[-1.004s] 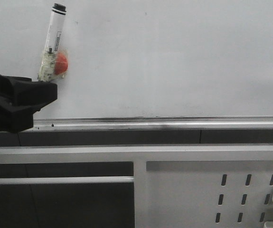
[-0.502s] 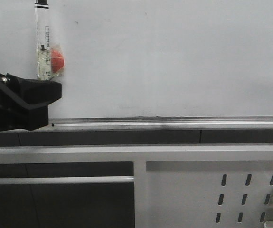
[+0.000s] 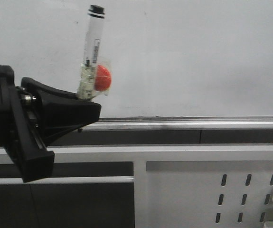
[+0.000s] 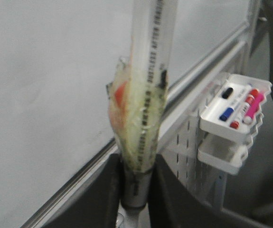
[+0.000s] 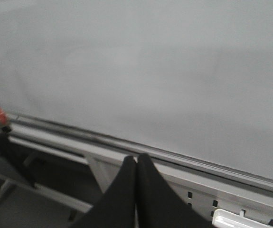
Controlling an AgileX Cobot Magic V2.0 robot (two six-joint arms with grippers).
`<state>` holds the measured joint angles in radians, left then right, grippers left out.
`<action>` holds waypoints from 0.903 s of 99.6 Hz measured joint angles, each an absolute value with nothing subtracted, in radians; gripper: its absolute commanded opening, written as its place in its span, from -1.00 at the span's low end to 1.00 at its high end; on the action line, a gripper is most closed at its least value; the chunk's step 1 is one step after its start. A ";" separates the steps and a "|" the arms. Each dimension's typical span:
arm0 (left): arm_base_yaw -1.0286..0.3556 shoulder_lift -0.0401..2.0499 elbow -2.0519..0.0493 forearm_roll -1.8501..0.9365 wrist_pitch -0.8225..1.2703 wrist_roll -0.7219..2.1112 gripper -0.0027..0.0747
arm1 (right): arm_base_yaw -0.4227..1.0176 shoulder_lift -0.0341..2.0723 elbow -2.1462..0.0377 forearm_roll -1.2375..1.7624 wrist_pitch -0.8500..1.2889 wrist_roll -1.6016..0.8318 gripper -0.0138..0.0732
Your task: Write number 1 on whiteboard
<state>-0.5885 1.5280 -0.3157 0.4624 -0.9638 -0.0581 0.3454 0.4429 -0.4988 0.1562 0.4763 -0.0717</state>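
The left gripper (image 4: 135,190) pinches the lower barrel of a clear-bodied marker (image 3: 89,52) between its two black fingers (image 4: 105,194), which close snugly against the barrel with no gap showing in the left wrist view. The pen stands nearly upright, leaning slightly, its black-banded end uppermost; yellowed tape (image 4: 138,123) binds a red lump (image 3: 103,77) to its side just above the grip. Behind it rises the whiteboard (image 3: 198,57), its silver rail (image 3: 188,122) running along the lower edge, and no number 1 is visible anywhere on the white surface, so the writing has not begun. Whether the marker's upper end touches the board cannot be told from these views. The right gripper (image 5: 136,190) hangs further along the rail with its fingers pressed together and nothing between them. Off to the side, a white tray (image 4: 233,111) fixed to the perforated panel (image 3: 212,194) holds spare markers. The risks appear to lie in the hold: gripped so low, the long barrel could lever or slip in the fingers once pressed to the board, bending the stroke. The taped lump could also brush the surface, or the tip could meet the board at too shallow a tilt and leave no line.
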 measured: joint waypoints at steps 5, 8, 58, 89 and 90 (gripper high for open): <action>-0.588 1.487 -0.349 0.548 -0.855 -0.058 -0.98 | 0.399 0.479 -0.522 0.157 0.506 -0.137 -0.84; -0.591 1.463 -0.375 0.600 -0.787 -0.058 -0.98 | 0.433 0.504 -0.534 0.157 0.524 -0.173 -0.84; -0.806 1.282 -0.606 0.811 -0.107 -0.058 -0.98 | 0.813 0.967 -0.725 0.157 0.417 -0.328 0.14; -0.821 1.282 -0.612 0.825 -0.084 -0.058 -0.98 | 0.836 1.134 -0.837 0.129 0.378 -0.328 0.14; -0.821 1.282 -0.612 0.825 -0.084 -0.058 -0.98 | 0.836 1.136 -0.838 0.127 0.378 -0.328 0.14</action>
